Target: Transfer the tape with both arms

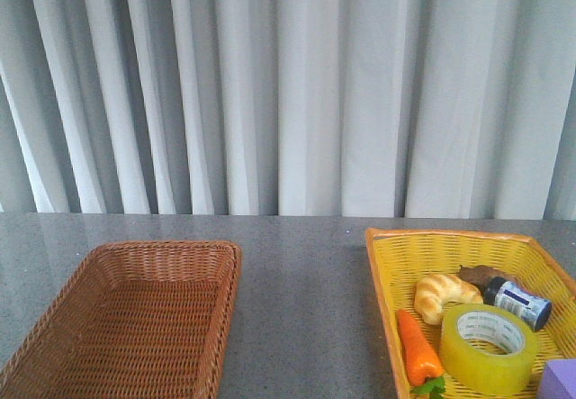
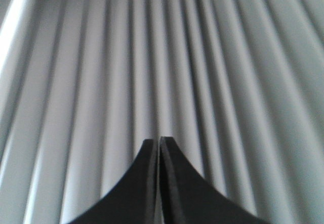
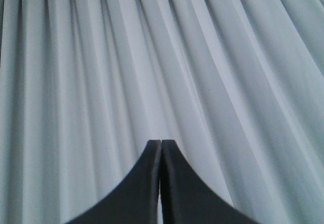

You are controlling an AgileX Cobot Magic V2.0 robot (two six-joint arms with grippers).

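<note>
The tape (image 1: pixel 489 348), a wide translucent yellow roll with a white printed core, lies flat in the yellow basket (image 1: pixel 387 264) at the front right of the table. No arm shows in the front view. My left gripper (image 2: pixel 158 142) is shut and empty, pointing at the grey curtain. My right gripper (image 3: pixel 161 143) is shut and empty, also facing only curtain. Neither wrist view shows the tape or the table.
An empty brown wicker basket (image 1: pixel 135 322) stands at the front left. The yellow basket also holds an orange carrot (image 1: pixel 418 349), a croissant (image 1: pixel 443 295), a small dark bottle (image 1: pixel 519 303) and a purple block (image 1: pixel 560 381). A grey pleated curtain (image 1: pixel 288 84) hangs behind the table.
</note>
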